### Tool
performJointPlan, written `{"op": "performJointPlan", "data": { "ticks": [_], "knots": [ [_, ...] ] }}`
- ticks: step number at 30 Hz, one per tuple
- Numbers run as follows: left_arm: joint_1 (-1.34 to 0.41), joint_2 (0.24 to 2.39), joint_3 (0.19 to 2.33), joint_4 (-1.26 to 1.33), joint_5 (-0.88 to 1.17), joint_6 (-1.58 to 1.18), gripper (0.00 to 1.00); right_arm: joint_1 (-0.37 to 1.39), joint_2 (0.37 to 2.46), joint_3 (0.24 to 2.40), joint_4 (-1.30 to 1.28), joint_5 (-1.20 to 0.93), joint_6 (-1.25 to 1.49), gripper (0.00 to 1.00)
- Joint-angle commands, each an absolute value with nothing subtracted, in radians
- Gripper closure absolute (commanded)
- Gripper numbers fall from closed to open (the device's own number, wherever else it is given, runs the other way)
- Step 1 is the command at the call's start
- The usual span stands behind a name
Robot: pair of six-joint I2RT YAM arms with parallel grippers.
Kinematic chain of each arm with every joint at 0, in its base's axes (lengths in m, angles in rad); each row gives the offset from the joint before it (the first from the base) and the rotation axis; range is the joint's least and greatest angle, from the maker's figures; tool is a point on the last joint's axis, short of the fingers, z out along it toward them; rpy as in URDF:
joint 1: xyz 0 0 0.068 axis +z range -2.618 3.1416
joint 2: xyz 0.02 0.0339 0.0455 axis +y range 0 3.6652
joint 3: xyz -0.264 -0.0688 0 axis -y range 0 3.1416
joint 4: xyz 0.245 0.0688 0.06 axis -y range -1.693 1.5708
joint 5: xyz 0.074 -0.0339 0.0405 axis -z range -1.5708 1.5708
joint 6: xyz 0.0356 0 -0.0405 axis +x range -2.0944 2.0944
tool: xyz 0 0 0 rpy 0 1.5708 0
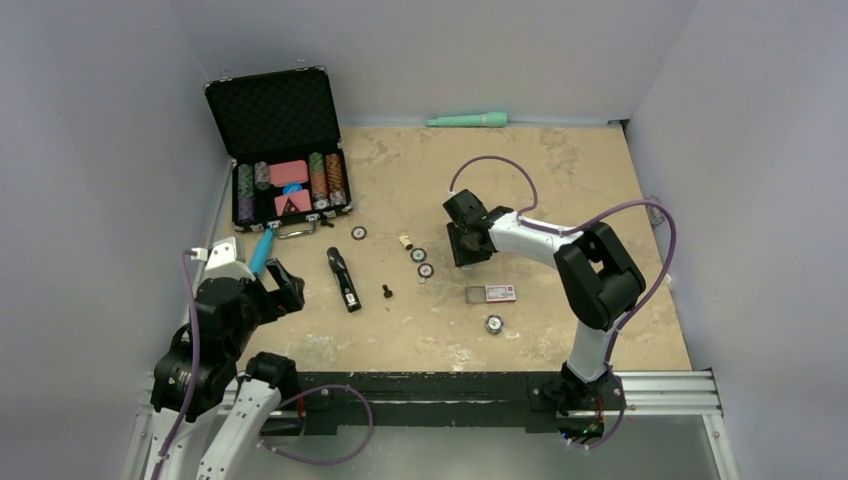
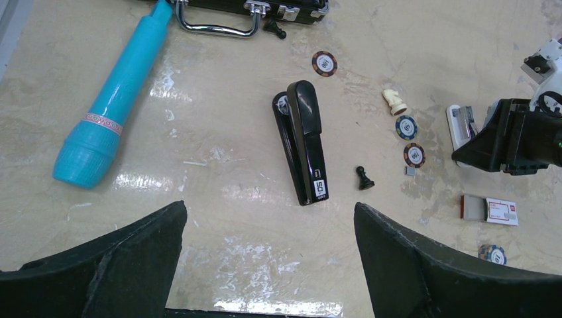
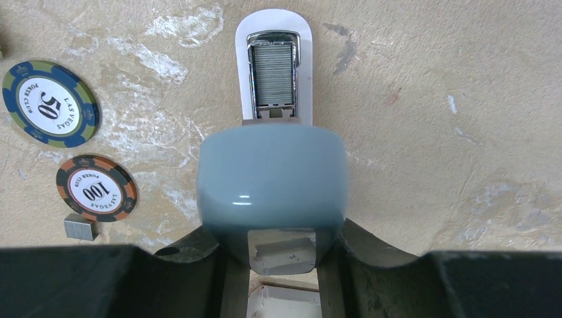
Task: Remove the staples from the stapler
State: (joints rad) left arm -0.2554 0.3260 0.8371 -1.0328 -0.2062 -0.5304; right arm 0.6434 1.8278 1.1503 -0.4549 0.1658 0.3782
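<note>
My right gripper [image 3: 274, 245] is shut on the grey-blue top [image 3: 272, 175] of a small stapler that stands hinged open. Its white base [image 3: 245, 59] lies on the table with a silvery row of staples [image 3: 274, 75] in the magazine. In the top view that gripper [image 1: 468, 243] is at mid-table. A tiny loose staple piece [image 3: 80, 229] lies beside the chips. A black stapler [image 1: 343, 280] lies closed on the table. My left gripper [image 2: 268, 209] is open and empty, just short of the black stapler [image 2: 303, 149].
Poker chips [image 3: 50, 103] [image 3: 97, 188] lie left of the white stapler. A staple box [image 1: 492, 294], a black pawn [image 2: 364, 179], a white chess piece [image 2: 394, 101], a turquoise tube [image 2: 116, 99] and an open chip case [image 1: 285, 150] are around.
</note>
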Motion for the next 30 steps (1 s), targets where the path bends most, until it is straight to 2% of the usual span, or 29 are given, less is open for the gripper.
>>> {"op": "performJointPlan", "data": {
  "ticks": [1, 17, 20, 23, 25, 30],
  "knots": [
    [-0.249, 0.334, 0.833, -0.989, -0.217, -0.519, 0.0, 0.652, 1.823, 1.153, -0.468, 0.141, 0.364, 1.0],
    [-0.249, 0.397, 0.827, -0.957, -0.076, -0.502, 0.0, 0.652, 1.543, 1.211, -0.551, -0.148, 0.322, 1.0],
    [-0.248, 0.428, 0.842, -0.962, 0.003, -0.508, 0.0, 0.652, 1.503, 1.195, -0.54, -0.239, 0.334, 1.0],
    [-0.249, 0.534, 0.887, -0.999, 0.203, -0.496, 0.03, 0.651, 1.462, 1.171, -0.519, -0.332, 0.353, 1.0],
    [-0.25, 0.578, 0.898, -0.994, 0.29, -0.512, 0.0, 0.652, 1.436, 1.155, -0.508, -0.377, 0.37, 1.0],
    [-0.249, 0.568, 0.959, -1.008, 0.287, -0.551, 0.03, 0.651, 1.371, 1.141, -0.501, -0.447, 0.41, 1.0]
  ]
}}
